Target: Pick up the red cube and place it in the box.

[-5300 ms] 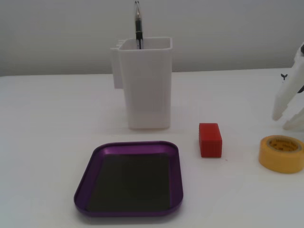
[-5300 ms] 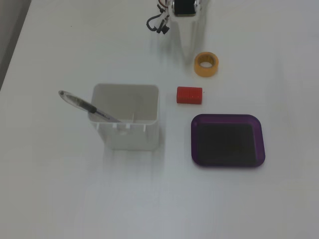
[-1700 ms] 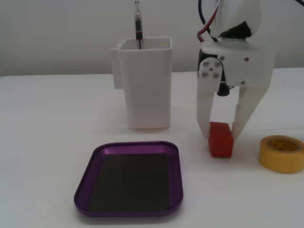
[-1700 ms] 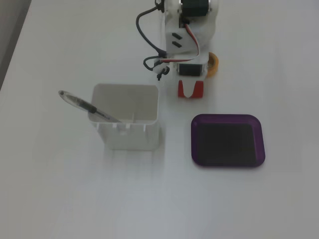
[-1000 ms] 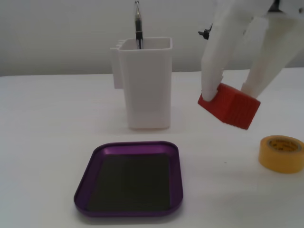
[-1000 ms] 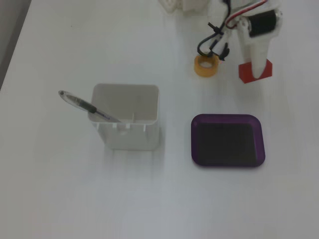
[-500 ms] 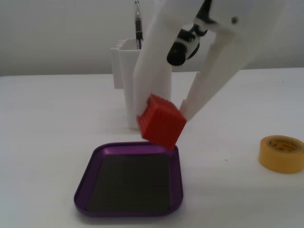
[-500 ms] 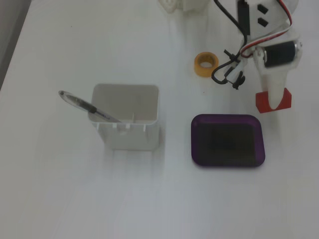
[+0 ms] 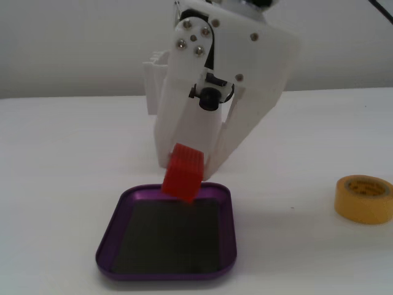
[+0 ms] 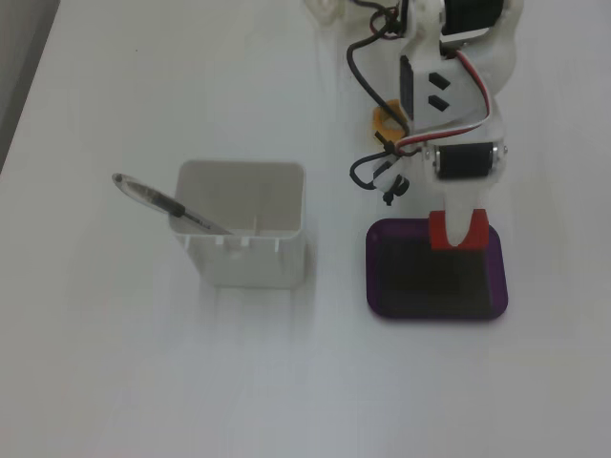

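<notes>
Nearest the camera in a fixed view lay the box (image 9: 166, 273), its purple rim closing a dark, bare floor. Just above its far edge, at about twelve o'clock of the tray, hung the red cube (image 9: 183, 173), tilted and clear of the floor, pinched between the white fingers of the gripper (image 9: 186, 167) (which was closed on it, the block jutting out below the tips). In a fixed view from above, the cube (image 10: 449, 232) sat over the far rim of the box (image 10: 391, 305) rather than over its middle, with one finger lying across its top. Behind the gripper stood the white pen holder (image 9: 155, 80), which from above lay at nine o'clock of the tray, a pen leaning in it. The yellow tape roll (image 9: 365, 198) rested well apart at three o'clock.

The risk, as I judged it, lay in that placement: let go here, the tilted block could strike the low rim and tumble out onto the table. A release from this height might also make it bounce on the hard bottom.
</notes>
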Controlling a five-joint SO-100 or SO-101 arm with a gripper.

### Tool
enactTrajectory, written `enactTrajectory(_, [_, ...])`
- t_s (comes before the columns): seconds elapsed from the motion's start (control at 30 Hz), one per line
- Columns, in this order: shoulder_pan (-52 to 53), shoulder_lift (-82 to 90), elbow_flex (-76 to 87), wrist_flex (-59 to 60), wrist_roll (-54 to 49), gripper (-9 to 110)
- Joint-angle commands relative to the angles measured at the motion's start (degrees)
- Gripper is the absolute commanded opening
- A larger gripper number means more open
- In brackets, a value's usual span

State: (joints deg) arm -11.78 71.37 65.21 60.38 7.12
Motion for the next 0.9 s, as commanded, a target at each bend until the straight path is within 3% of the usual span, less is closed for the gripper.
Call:
enactTrajectory(0.0, [0.5,0.4,-2.1,0.2,0.1,-1])
enactTrajectory(0.87, [0.6,-2.1,3.9,-1.1,-0.3,0])
